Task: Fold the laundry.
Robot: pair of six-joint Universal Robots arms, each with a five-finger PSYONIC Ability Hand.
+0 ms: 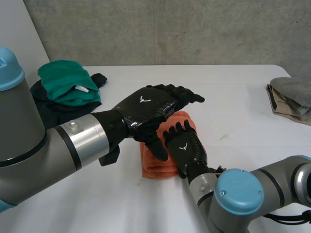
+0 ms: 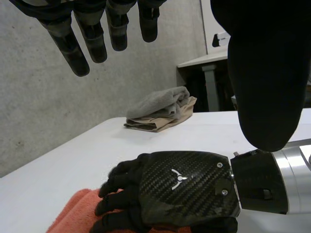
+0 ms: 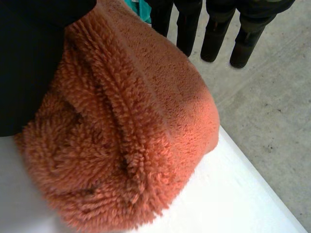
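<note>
Resting flat on the folded orange towel [image 1: 156, 165] at the middle of the table [image 1: 243, 116], the right hand [image 1: 186, 148] has relaxed fingers; the left hand [image 1: 145, 108] hovers just above it, fingers straight and spread.

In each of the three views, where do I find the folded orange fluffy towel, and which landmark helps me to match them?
Head view: the folded orange fluffy towel lies mid-table, under the robot's right hand.
Left wrist view: the towel shows from beneath the right hand.
Right wrist view: the towel bulges under the right hand.
Shared landmark: the right hand, lying on the towel in every view.
</note>
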